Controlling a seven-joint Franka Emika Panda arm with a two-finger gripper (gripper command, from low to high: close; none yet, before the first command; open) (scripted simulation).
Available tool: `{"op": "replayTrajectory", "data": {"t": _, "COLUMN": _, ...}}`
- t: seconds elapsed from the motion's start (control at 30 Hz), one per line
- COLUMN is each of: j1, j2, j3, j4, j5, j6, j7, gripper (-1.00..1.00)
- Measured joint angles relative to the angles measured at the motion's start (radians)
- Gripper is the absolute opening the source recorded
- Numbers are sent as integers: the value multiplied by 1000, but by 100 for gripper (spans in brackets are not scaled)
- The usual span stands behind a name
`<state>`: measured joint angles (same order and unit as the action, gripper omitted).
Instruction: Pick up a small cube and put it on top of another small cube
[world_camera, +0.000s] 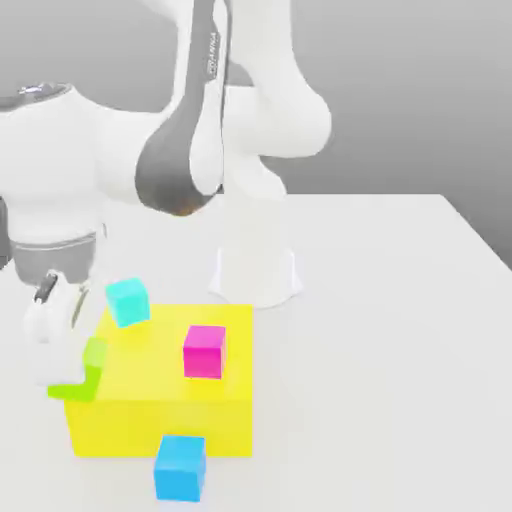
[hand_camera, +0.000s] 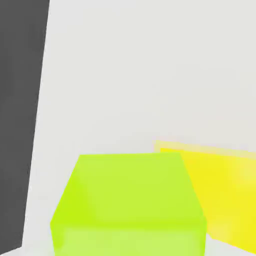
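We see the hand (world_camera: 68, 345) at the exterior view's left, clamped on the small lime-green cube (world_camera: 82, 372), which sits between its fingers just beside the large yellow block (world_camera: 160, 405), at that block's left edge in the exterior view. In the hand view the lime-green cube (hand_camera: 129, 205) fills the foreground with the yellow block (hand_camera: 225, 195) next to it over the white tabletop (hand_camera: 150, 75). A cyan cube (world_camera: 128, 301) and a magenta cube (world_camera: 204, 351) rest on top of the yellow block, while a blue cube (world_camera: 180, 467) stands on the tabletop touching its front face.
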<state>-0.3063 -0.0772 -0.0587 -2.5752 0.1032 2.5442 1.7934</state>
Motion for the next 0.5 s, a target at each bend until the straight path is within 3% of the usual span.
{"op": "replayTrajectory", "data": {"t": 0.33, "j1": 39, "j2": -345, "j3": 145, "j4": -174, "j5": -33, "j6": -204, "j7": 266, "gripper": -100}}
{"op": "replayTrajectory", "data": {"t": 0.5, "j1": 23, "j2": -264, "j3": 171, "j4": -234, "j5": -44, "j6": -73, "j7": 325, "gripper": -100}}
